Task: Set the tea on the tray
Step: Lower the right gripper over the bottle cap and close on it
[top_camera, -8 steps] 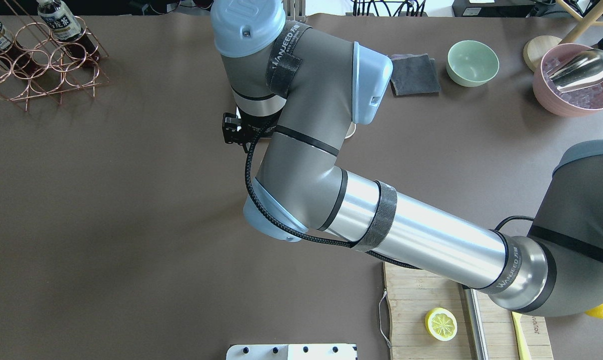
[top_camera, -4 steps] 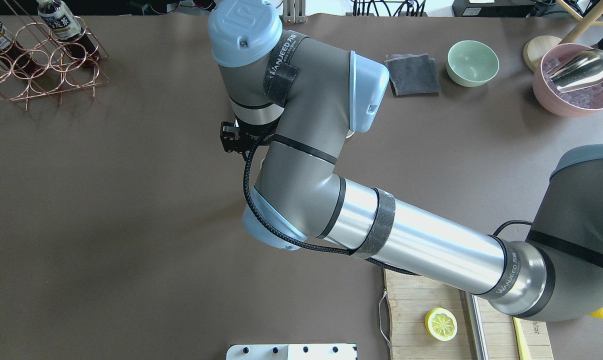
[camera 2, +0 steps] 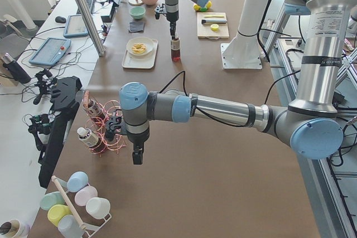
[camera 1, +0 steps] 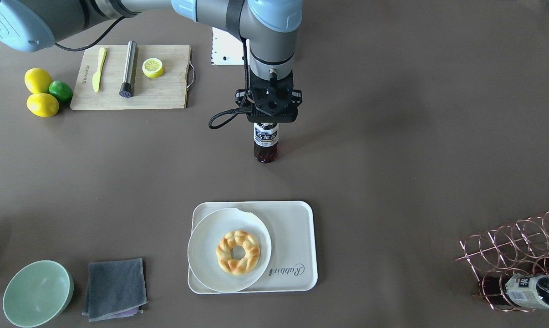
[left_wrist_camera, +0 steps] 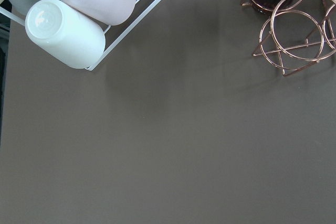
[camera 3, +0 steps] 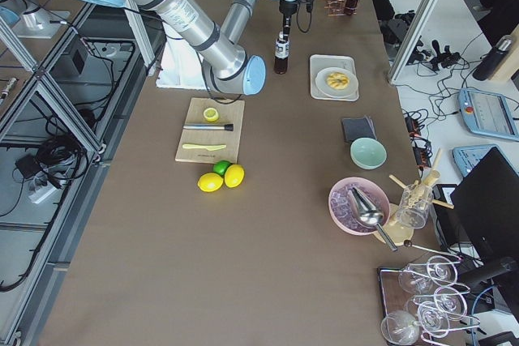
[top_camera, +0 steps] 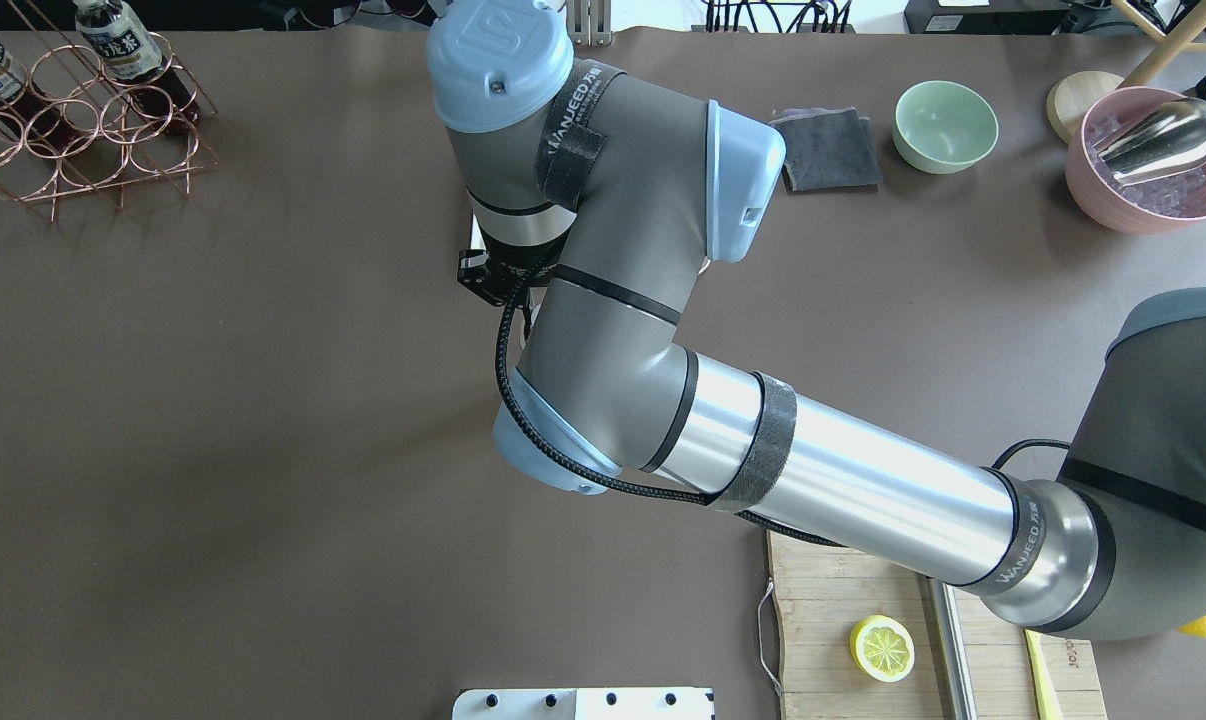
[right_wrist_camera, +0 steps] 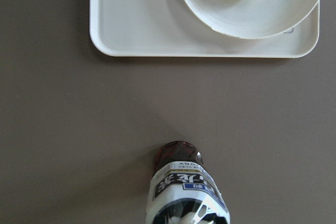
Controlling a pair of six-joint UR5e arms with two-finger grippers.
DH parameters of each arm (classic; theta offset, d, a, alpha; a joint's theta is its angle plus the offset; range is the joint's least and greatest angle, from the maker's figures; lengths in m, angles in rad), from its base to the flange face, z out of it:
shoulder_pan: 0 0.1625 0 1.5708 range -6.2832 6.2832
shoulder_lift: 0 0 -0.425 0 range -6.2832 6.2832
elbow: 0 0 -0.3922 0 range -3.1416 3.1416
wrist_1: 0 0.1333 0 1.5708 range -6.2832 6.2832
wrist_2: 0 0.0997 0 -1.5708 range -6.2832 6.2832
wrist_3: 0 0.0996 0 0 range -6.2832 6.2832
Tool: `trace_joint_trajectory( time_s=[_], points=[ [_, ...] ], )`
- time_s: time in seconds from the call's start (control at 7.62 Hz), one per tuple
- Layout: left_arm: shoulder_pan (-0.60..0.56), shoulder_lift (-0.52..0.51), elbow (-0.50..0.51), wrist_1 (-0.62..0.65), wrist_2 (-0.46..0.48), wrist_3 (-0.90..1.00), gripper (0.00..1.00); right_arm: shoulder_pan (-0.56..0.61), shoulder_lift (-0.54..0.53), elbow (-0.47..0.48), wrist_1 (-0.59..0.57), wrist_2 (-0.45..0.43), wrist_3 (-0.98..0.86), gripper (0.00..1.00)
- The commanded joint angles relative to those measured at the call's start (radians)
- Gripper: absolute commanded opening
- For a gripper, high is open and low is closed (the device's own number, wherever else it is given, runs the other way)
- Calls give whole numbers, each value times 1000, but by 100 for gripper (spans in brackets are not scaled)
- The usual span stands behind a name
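Observation:
The tea bottle [camera 1: 266,145], dark red-brown with a white-and-blue label, is upright in my right gripper [camera 1: 271,120], which is still closing on its top; the cap is hidden. Its base is at or just above the table; I cannot tell which. It is short of the cream tray [camera 1: 297,218], on the robot's side of it. The right wrist view shows the bottle [right_wrist_camera: 184,187] apart from the tray's near rim [right_wrist_camera: 136,51]. My left gripper [camera 2: 137,157] shows only in the exterior left view, beside the copper rack; I cannot tell its state.
A round white plate [camera 1: 206,241] with a doughnut [camera 1: 238,252] fills the tray's left part. A copper rack [top_camera: 93,130] holds two alike bottles [top_camera: 123,45]. There are also a cutting board [camera 1: 165,91], lemons and a lime, a green bowl [camera 1: 38,294], a grey cloth [camera 1: 115,287] and a cup rack [left_wrist_camera: 84,19].
My right arm's wrist shifted slightly left and then back right in the overhead view. The bottle stays hidden under the arm there. Nothing else has moved.

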Motion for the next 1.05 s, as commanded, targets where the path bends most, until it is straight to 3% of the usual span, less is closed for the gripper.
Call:
trace_joint_trajectory(
  time_s=[0.0, 0.52, 0.92],
  points=[
    [0, -9, 2, 0, 2, 0, 98, 15, 1, 29, -3, 7, -5, 0],
    [-1, -35, 48, 3, 2, 0, 98, 136, 15, 20, -5, 92, -88, 0],
    [-3, -26, 49, 3, -2, 2, 98, 174, 125, -142, 56, 93, -98, 0]
  ],
)
